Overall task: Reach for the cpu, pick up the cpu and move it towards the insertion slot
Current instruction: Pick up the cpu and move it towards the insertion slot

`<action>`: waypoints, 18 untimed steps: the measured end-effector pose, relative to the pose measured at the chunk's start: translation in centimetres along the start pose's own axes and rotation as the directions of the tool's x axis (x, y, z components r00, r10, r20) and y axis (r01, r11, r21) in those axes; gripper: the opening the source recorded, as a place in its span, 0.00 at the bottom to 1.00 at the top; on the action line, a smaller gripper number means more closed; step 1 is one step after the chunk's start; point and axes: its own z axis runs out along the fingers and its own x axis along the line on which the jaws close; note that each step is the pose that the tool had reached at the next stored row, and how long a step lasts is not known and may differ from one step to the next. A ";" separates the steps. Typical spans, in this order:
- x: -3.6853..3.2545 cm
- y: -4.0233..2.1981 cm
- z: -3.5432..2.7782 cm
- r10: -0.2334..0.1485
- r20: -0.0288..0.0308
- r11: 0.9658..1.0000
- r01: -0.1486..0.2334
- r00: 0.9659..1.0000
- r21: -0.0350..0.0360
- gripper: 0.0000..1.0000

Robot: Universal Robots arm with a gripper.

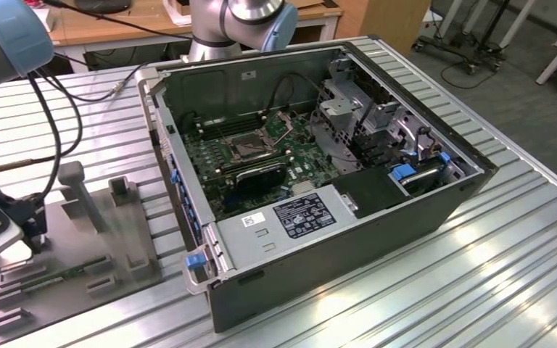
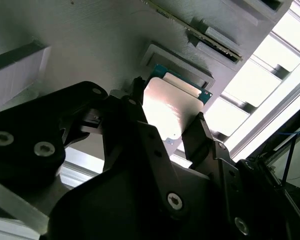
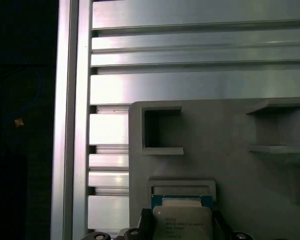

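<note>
Right up close in the second wrist view is the claw, black and bulky, and it looks clamped on the chip. One of its fingers is against one edge, and its partner is on the opposite edge.

Widening out, biggest first. The ribbed metal table runs under everything. The open computer case lies well apart from the claw, toward the exterior view's right. Directly beneath the claw is the grey tray.

Inside the case, the green board carries the socket, square, metal-framed and facing up. The chip itself, silvery top and green rim, lies flat between the fingers at its tray recess, with no lift I can make out. So the socket lies far across from the claw, beyond the case wall.
</note>
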 end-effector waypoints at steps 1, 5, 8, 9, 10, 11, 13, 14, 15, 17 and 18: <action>0.00 0.00 -0.05 0.000 0.000 1.000 0.000 1.000 0.000 0.55; 0.00 0.01 -0.21 0.000 0.000 1.000 0.000 1.000 0.000 0.55; 0.00 0.00 -0.31 0.000 0.000 1.000 0.000 1.000 0.000 0.55; 0.00 -0.01 -0.33 0.000 0.000 1.000 0.000 1.000 0.000 0.55; 0.00 -0.01 -0.34 0.000 0.000 1.000 0.000 1.000 0.000 0.55; -0.01 -0.01 -0.38 0.000 0.000 1.000 0.000 1.000 0.000 0.55; 0.00 -0.01 -0.43 0.000 0.000 1.000 0.000 1.000 0.000 0.55; 0.00 -0.01 -0.45 0.000 0.000 1.000 0.000 1.000 0.000 0.55; 0.00 -0.01 -0.49 0.000 0.000 1.000 0.000 1.000 0.000 0.55; -0.01 0.00 -0.52 0.000 0.000 1.000 0.000 1.000 0.000 0.55; -0.01 0.00 -0.54 0.000 0.000 1.000 0.000 1.000 0.000 0.55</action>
